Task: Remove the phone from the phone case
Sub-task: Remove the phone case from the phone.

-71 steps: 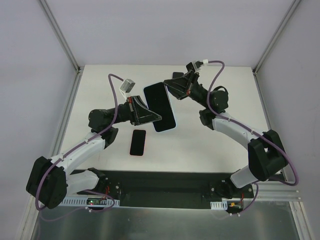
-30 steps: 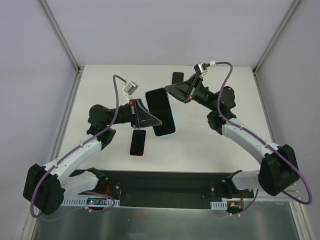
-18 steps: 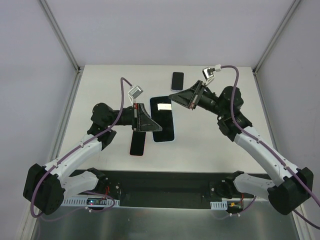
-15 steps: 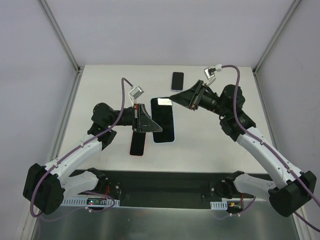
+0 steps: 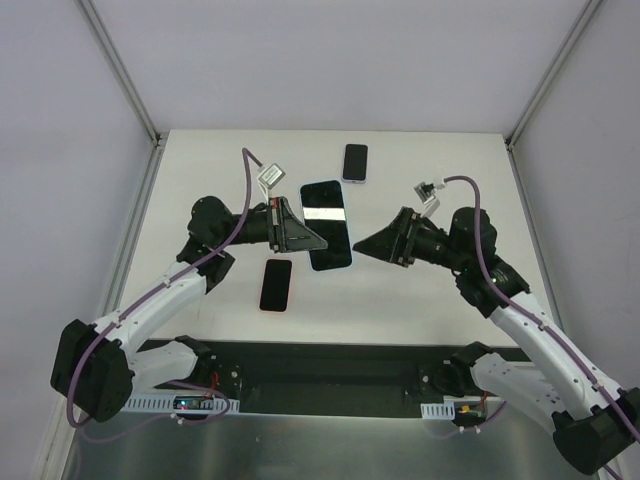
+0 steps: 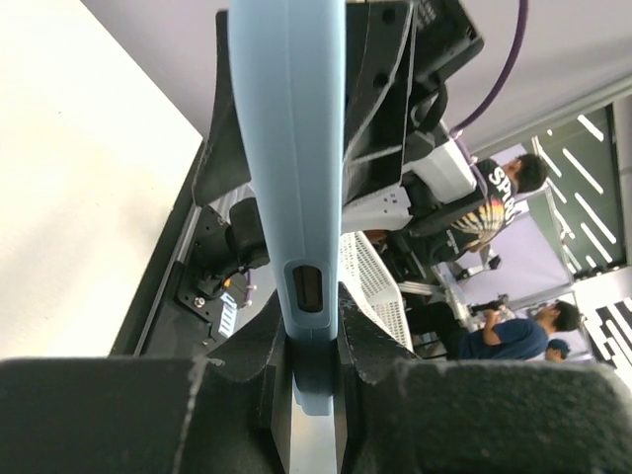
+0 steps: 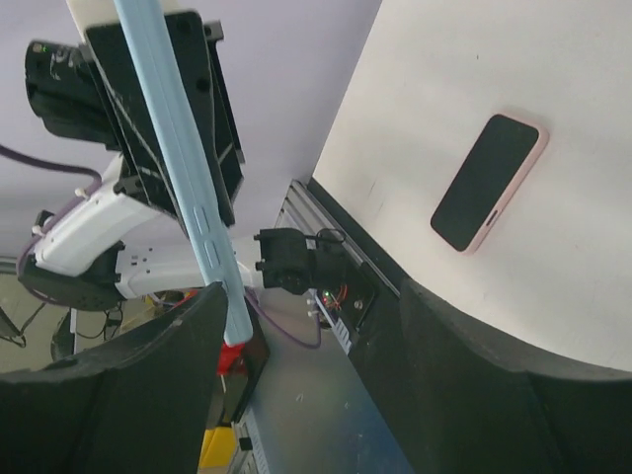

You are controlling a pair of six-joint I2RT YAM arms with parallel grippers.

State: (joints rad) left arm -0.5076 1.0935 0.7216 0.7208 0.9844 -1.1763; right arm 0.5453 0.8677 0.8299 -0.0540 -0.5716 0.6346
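Beyond a pink-cased handset (image 5: 276, 285) lying on the table (image 5: 200, 160), the left gripper (image 6: 314, 341) is clamping the phone (image 5: 326, 222), in its blue case (image 6: 286, 148), aloft by one edge; so thin a hold is risking a twist or drop. The right gripper (image 5: 362, 245), spread and empty, is pointing left at it, just apart.
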